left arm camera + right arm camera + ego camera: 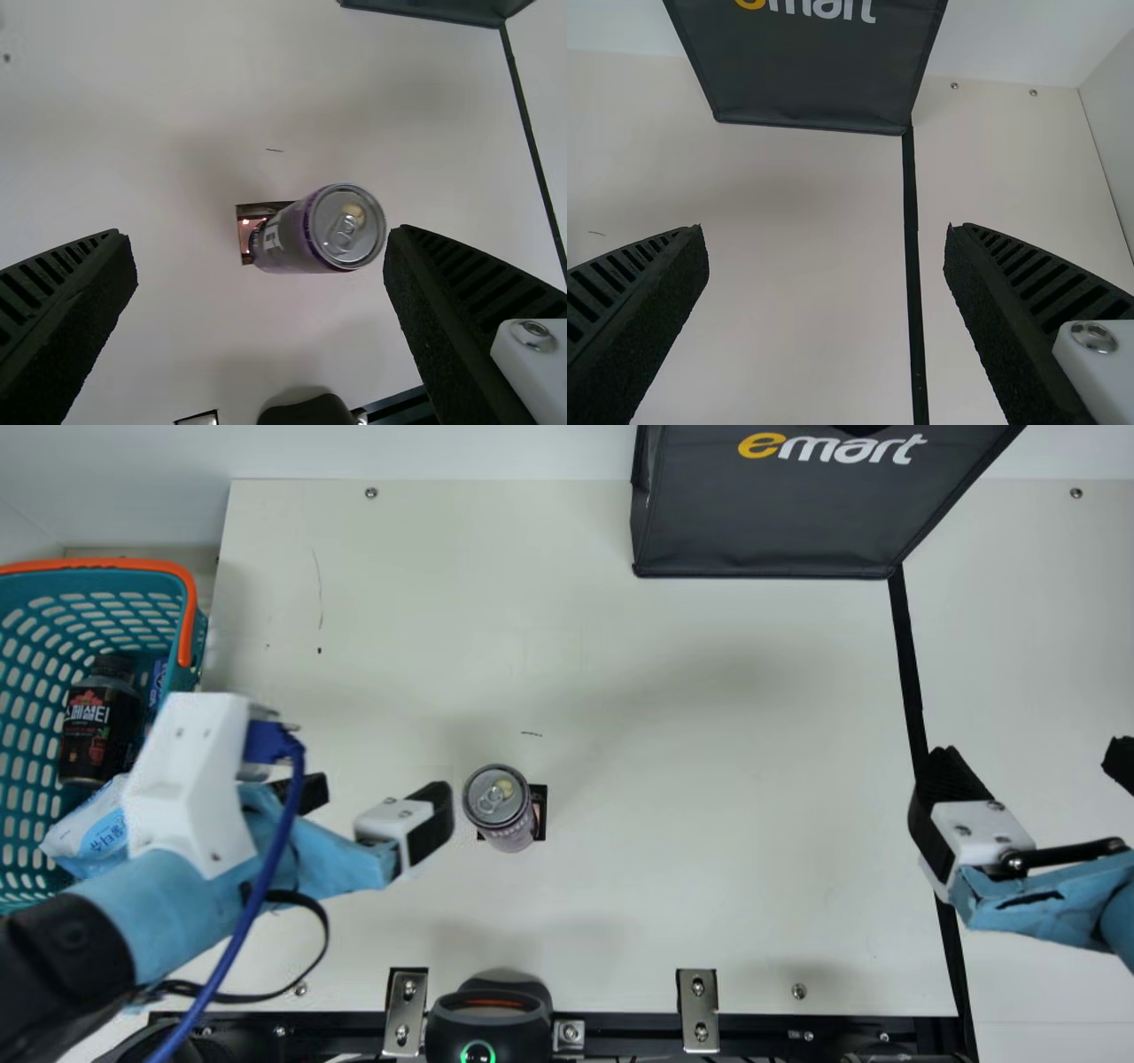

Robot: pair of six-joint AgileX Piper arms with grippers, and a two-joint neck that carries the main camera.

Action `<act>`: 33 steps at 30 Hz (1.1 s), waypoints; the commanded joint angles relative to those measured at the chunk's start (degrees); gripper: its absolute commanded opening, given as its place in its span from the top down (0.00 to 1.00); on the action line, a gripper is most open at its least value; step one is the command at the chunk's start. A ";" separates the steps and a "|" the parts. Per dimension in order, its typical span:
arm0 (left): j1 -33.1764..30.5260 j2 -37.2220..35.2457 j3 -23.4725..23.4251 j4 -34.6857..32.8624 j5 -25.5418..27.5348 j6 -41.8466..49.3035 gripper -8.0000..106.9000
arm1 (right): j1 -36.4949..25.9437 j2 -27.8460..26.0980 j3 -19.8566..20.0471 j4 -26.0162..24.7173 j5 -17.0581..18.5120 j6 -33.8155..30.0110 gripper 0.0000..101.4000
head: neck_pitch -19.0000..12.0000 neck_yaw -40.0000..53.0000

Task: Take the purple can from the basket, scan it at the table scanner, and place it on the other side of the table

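From my station, I have the left end effector (pixel 381 790) open and holding nothing, just left of the purple can (pixel 498 799), which stands upright on the table scanner (pixel 541 815). My right end effector (pixel 1033 762) is open and empty at the right of the table (pixel 709 824).

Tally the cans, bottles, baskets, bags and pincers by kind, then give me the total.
Cans, the purple can: 1
Bottles, the dark bottle: 1
Baskets, the teal basket: 1
Bags, the black bag: 1
Pincers, the left pincer and the right pincer: 2
Total: 6
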 commanded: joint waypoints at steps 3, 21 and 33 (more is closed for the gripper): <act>0.93 -0.33 0.04 0.00 -0.06 1.04 0.15 | 0.00 0.00 0.00 0.00 0.00 0.00 0.06 | -1.66 0.09; -0.05 2.56 -1.80 -1.44 -1.02 2.43 0.15 | 0.00 0.00 0.00 0.00 0.00 0.00 0.06 | -1.66 0.09; -13.33 13.55 -7.81 5.35 -0.75 -10.37 0.15 | 0.00 0.00 0.00 0.00 0.00 0.00 0.06 | -1.66 0.09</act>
